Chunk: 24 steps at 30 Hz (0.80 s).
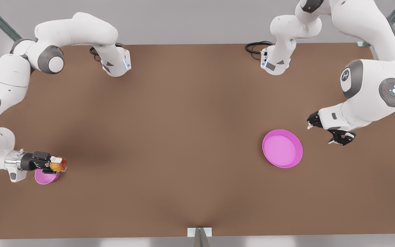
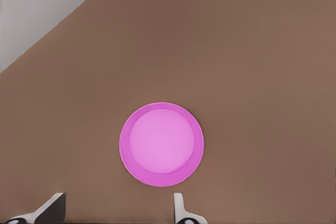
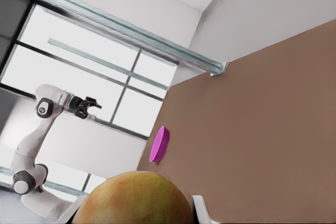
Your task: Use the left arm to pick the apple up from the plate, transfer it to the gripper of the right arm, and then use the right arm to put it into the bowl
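1. Front view: my right gripper [image 1: 57, 164], at the front view's left, is clamped on the apple [image 1: 59, 164], held above the bowl [image 1: 45, 177], which sits on the brown table [image 1: 183, 137]. The gripper lies roughly level, pointing toward the front view's right. The apple is round, so I can give no long axis; its red side faces outward.
2. Front view, other side: my left gripper [image 1: 325, 131] hovers just beside the plate [image 1: 282, 148], fingers spread and holding nothing.
3. Left wrist view: my two fingertips [image 2: 180, 209] stand apart, with the plate [image 2: 161, 144] lying flat on the table beyond them.
4. Right wrist view: the apple [image 3: 134, 199] sits close between my fingers [image 3: 202, 209], yellow-green and orange skin facing the camera. The plate [image 3: 159, 144] shows edge-on far off, and the left gripper [image 3: 84, 106] beyond.
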Motion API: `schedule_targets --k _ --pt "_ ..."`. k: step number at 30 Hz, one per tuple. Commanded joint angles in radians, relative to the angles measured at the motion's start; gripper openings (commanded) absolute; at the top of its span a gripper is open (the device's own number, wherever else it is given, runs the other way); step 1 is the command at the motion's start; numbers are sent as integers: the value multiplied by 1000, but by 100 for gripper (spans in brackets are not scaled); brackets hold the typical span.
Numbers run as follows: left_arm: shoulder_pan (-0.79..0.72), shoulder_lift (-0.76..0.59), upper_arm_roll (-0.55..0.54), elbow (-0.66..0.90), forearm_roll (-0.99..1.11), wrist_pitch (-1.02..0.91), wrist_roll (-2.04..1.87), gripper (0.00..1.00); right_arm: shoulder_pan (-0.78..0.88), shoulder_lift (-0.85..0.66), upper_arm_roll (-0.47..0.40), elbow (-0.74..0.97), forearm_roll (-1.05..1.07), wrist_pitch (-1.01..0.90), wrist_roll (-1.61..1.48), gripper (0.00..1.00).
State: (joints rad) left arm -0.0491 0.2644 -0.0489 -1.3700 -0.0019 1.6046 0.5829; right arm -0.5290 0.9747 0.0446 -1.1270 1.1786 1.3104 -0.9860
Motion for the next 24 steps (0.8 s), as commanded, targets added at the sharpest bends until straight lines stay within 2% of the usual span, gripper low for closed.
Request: schedule_targets --k 1,6,13,24 --pt "-2 13 0 14 5 -17 -693 100 -3 10 -28 26 -4 -111 47 73" --pt "-3 13 -2 12 3 -6 -739 100 1 67 -130 154 -7 -86 43 72" --pt "-11 33 -5 12 0 18 -839 100 15 75 -167 194 -114 35 20 72" --pt "-12 33 -5 12 -12 20 -839 100 52 76 -172 225 -352 279 -80 71"
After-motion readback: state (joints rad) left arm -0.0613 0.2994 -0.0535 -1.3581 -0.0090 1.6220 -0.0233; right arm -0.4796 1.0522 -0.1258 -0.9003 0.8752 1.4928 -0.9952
